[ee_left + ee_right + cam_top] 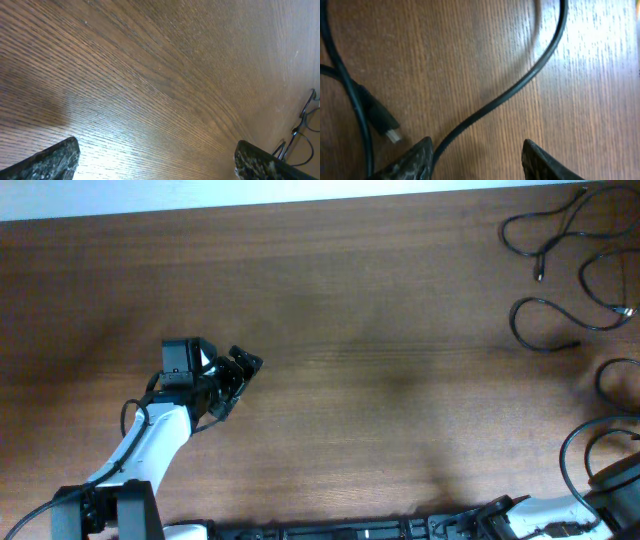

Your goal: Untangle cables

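Cables [514, 322]: several thin black cords, lying as separate loose curls on the wooden table [380, 300], grouped at the upper right and right edge of the overhead frame.

Left gripper [245, 365]: left of centre in the overhead view, well apart from the cords. In the left wrist view its jaws [156, 145] stand wide apart over bare wood and hold nothing. Cord loops [300, 125] show only at the far right edge of that frame.

Right gripper [477, 141]: fingers spread, nothing clamped. In the right wrist view one cord [505, 97] curves down from the upper right of the frame and runs off the lower edge just beside the left-hand finger [415, 160]; whether it touches the finger cannot be told. A plug end [384, 120] with a pale metal tip lies at lower left, near the same finger.

Right arm [545, 512]: lower right corner of the overhead frame, beside the nearest curls.
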Robot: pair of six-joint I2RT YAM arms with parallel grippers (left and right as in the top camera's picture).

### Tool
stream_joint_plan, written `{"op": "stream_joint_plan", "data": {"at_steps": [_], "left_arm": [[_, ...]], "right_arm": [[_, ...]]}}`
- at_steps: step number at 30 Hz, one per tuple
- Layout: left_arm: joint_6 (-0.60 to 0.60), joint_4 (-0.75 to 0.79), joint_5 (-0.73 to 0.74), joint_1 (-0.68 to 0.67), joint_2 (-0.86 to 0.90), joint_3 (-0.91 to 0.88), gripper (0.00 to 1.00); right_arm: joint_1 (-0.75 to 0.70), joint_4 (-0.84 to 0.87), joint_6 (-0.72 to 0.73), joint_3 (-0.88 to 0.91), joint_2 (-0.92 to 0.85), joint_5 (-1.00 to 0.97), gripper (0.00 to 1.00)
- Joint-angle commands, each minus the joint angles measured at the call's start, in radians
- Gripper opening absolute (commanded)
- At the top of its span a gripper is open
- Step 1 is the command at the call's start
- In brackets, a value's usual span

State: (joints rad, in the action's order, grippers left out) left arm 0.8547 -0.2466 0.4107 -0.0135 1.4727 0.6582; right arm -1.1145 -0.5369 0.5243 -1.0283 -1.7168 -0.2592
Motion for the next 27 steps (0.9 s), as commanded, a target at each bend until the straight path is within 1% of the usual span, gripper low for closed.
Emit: {"op": "stream_joint_plan", "data": {"at_steps": [1,2,3,4,5,7,9,10,12,14,16,18,21,23,24,25,26,27], "left_arm": [[-0.019,-0.002,-0.012,0.003,-0.009,-0.003,0.99],[-0.019,-0.002,-0.012,0.003,-0.009,-0.003,0.99],[-0.019,-0.002,-0.012,0.003,-0.009,-0.003,0.99],[-0.019,-0.002,-0.012,0.003,-0.009,-0.003,0.99],[-0.019,-0.001,-0.012,0.003,-0.009,-0.003,0.99],[-0.019,-0.002,-0.013,0.003,-0.009,-0.003,0.99],[-0.019,-0.002,-0.015,0.003,-0.009,-0.003,0.99],[-0.019,-0.002,-0.015,0.003,-0.009,-0.003,0.99],[-0.019,-0.002,-0.015,0.003,-0.009,-0.003,0.99],[-0.019,-0.002,-0.015,0.003,-0.009,-0.003,0.99],[-0.019,-0.002,-0.016,0.003,-0.009,-0.003,0.99],[-0.019,-0.002,-0.016,0.003,-0.009,-0.003,0.99],[-0.019,-0.002,-0.016,0.003,-0.009,-0.003,0.99],[-0.019,-0.002,-0.016,0.003,-0.009,-0.003,0.99],[-0.019,-0.002,-0.016,0.003,-0.009,-0.003,0.99],[-0.019,-0.002,-0.016,0.003,-0.009,-0.003,0.99],[-0.019,-0.002,-0.016,0.003,-0.009,-0.003,0.99],[-0.019,-0.002,-0.016,0.003,-0.009,-0.003,0.99]], "right_arm": [[0.003,0.001,0.008,0.008,-0.003,0.018,0.52],[0.007,0.003,0.004,0.008,-0.003,0.025,0.57],[0.017,0.011,-0.012,0.008,-0.003,0.033,0.65],[0.035,0.023,-0.051,0.008,-0.003,0.058,0.69],[0.063,0.032,-0.091,0.008,-0.003,0.070,0.72],[0.134,0.032,-0.118,0.008,-0.003,0.060,0.74],[0.186,0.032,-0.128,0.009,-0.006,0.047,0.73],[0.211,0.032,-0.129,0.009,-0.012,0.044,0.72],[0.232,0.016,-0.134,0.010,-0.026,0.041,0.63],[0.238,-0.017,-0.135,0.011,-0.041,0.043,0.58],[0.238,-0.050,-0.136,0.027,-0.060,0.042,0.59],[0.238,-0.032,-0.135,0.066,-0.066,0.042,0.62],[0.238,0.016,-0.135,0.130,-0.066,0.049,0.61],[0.238,0.048,-0.135,0.176,-0.066,0.050,0.55],[0.238,0.068,-0.135,0.198,-0.066,0.058,0.45],[0.238,0.094,-0.135,0.216,-0.066,0.084,0.38],[0.238,0.121,-0.135,0.230,-0.066,0.141,0.27],[0.238,0.143,-0.135,0.234,-0.066,0.211,0.13]]}}
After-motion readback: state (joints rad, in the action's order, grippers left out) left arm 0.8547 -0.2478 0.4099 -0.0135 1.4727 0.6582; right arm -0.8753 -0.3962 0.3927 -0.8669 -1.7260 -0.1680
